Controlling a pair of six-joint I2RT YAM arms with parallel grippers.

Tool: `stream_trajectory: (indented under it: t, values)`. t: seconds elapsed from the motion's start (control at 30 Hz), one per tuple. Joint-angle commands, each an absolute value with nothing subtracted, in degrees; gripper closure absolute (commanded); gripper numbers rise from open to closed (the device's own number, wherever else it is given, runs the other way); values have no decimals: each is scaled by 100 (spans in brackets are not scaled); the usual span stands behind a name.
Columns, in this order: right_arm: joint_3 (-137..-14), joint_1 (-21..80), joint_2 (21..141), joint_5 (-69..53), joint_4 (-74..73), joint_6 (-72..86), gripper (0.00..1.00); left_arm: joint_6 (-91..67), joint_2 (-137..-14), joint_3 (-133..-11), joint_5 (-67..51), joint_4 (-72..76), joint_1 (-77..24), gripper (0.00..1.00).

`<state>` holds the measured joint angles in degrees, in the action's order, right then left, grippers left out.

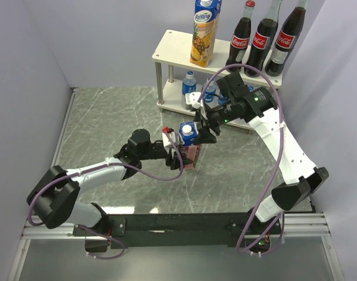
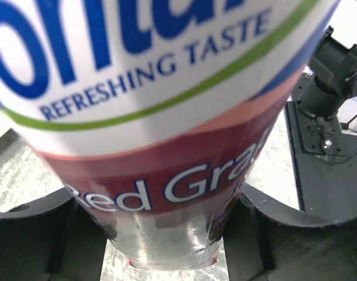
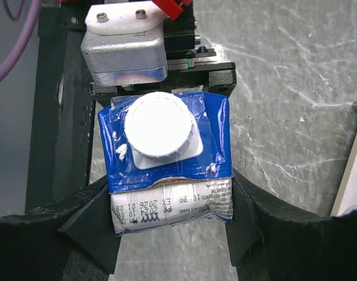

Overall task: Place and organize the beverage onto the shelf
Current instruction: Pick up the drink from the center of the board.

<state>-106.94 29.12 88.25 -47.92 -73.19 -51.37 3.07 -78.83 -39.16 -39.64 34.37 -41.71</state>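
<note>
We hold the red grape juice carton (image 1: 186, 134) upright above the worktop (image 1: 108, 123) with both hands. Our left hand (image 1: 184, 158) is half closed on its lower body, a finger (image 2: 78, 234) pressed to each side. Our right hand (image 1: 197, 133) is half closed on its blue top, fingers (image 3: 93, 225) touching both sides near the white cap (image 3: 160, 132). Beyond the right hand stands the shelf (image 1: 178, 50), with a pineapple juice carton (image 1: 204, 32) and three Coca-Cola bottles (image 1: 263, 38) on top and water bottles (image 1: 189, 83) below.

Grey marbled tabletop (image 1: 108, 120), lilac walls (image 1: 31, 58)
</note>
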Motion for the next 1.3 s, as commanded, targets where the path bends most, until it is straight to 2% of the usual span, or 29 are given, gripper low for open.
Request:
stream_trajectory:
  t: [0.0,0.23,0.57,0.77,0.9,1.1,1.27]
  values:
    - [-10916,2707,8130,-5010,-5398,-3860,38,343,-7506,-4148,-3648,3507,-4192,50]
    - [-11425,2584,8147,-5168,-5703,-3858,23,457,-7348,-4368,-3542,3094,-4184,49]
    - [-11488,2189,7832,-5238,-5564,-3516,20,317,-7216,-4552,-3454,2927,-4043,50]
    - [-10145,1495,6981,-5353,-4835,-3243,20,308,-6996,-4868,-2989,2585,-3789,49]
    - [-8540,1152,6347,-5563,-4352,-3191,20,386,-6943,-5343,-2664,2173,-3543,50]
    - [-6692,1028,5511,-5642,-3798,-3112,20,448,-7162,-6248,-2348,1706,-3270,51]
    - [-5750,1028,5203,-5730,-3490,-3015,20,483,-7453,-7239,-2092,1407,-3191,51]
